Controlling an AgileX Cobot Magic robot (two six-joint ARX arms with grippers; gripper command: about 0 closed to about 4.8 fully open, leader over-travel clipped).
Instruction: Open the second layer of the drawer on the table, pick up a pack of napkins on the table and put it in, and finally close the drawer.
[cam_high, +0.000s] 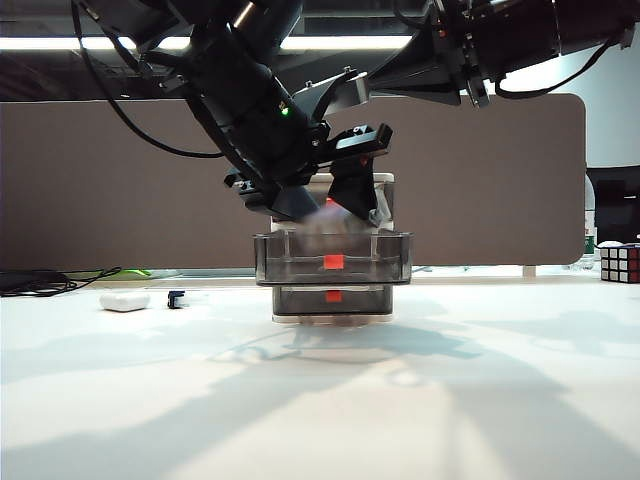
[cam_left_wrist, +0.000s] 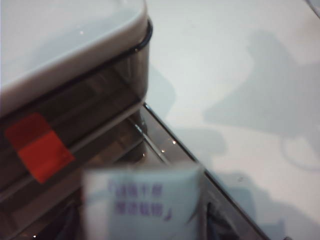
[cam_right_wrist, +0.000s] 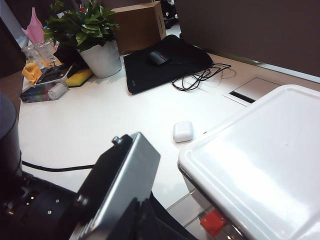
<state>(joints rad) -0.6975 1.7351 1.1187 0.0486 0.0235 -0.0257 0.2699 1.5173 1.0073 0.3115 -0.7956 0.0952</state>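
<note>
Exterior view: the drawer (cam_high: 332, 250) stands mid-table (cam_high: 320, 400), its second layer (cam_high: 333, 258) pulled out toward the near side. The left gripper (cam_high: 335, 205) hangs over that open tray; its jaws are parted. The right gripper (cam_high: 345, 92) sits higher, its jaws shut. The exterior and left wrist views show the napkins (cam_left_wrist: 145, 205), blurred, over the open tray.
</note>
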